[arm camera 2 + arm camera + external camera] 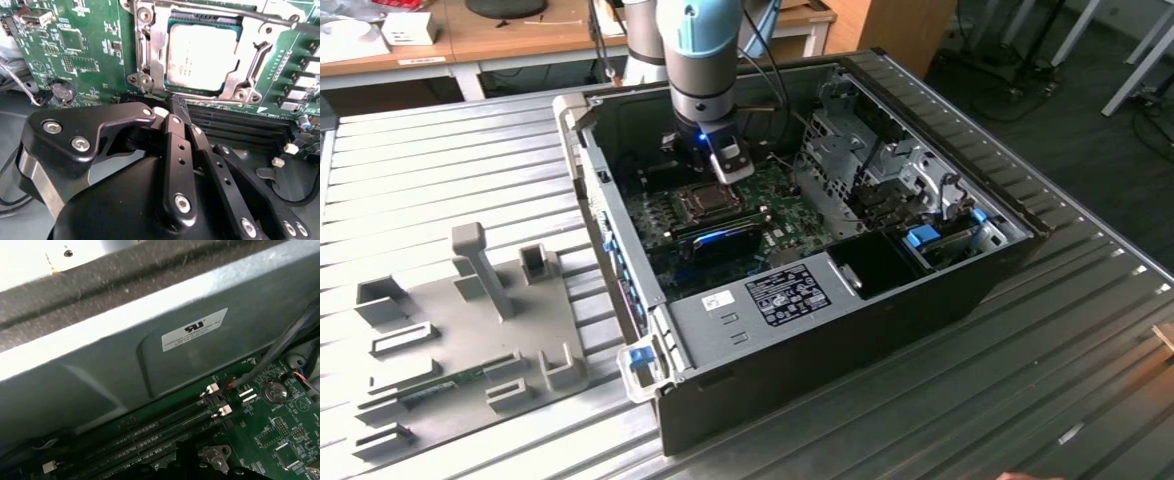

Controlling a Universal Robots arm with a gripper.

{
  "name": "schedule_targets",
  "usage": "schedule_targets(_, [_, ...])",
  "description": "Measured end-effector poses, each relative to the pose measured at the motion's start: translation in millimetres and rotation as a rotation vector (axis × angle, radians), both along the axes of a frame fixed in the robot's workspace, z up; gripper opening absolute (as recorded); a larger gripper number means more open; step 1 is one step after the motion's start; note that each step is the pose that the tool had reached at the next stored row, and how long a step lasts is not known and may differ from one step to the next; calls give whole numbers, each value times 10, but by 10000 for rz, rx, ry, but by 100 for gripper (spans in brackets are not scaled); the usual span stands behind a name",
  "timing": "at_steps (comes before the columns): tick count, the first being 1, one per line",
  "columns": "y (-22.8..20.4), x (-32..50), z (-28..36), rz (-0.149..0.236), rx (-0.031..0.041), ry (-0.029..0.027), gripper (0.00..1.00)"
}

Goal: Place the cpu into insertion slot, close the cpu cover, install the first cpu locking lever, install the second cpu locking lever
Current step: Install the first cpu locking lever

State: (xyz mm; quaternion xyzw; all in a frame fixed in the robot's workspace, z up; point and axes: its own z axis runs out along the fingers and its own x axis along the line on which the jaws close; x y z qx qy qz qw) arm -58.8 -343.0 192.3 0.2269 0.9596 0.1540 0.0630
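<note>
The gripper (176,106) hangs inside the open computer case (881,320), its black fingers drawn in to a narrow, pinched tip with nothing between them. In the second wrist view that tip sits just beside the edge of the insertion slot (716,198), over the border where the long black memory slots (240,125) begin. The cpu (202,57) is in the slot, pale metallic top facing up. The cpu cover (150,55) lies flat around it, its silvery frame bordering the chip's edges. A thin lever rod (270,16) runs along one side of the socket; whether it is latched cannot be told. A coin battery (62,91) sits on the green board (90,50). The case rests on a ribbed metal desk (427,170), with a grey fixture plate (467,330) at the exterior view's left.
</note>
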Motion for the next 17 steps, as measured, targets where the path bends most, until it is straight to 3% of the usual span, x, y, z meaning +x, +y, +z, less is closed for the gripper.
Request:
schedule_targets(7, [23,-1,-1,-2,-13,0,10])
schedule_targets(17, [93,-2,-1,-1,-11,-5,10])
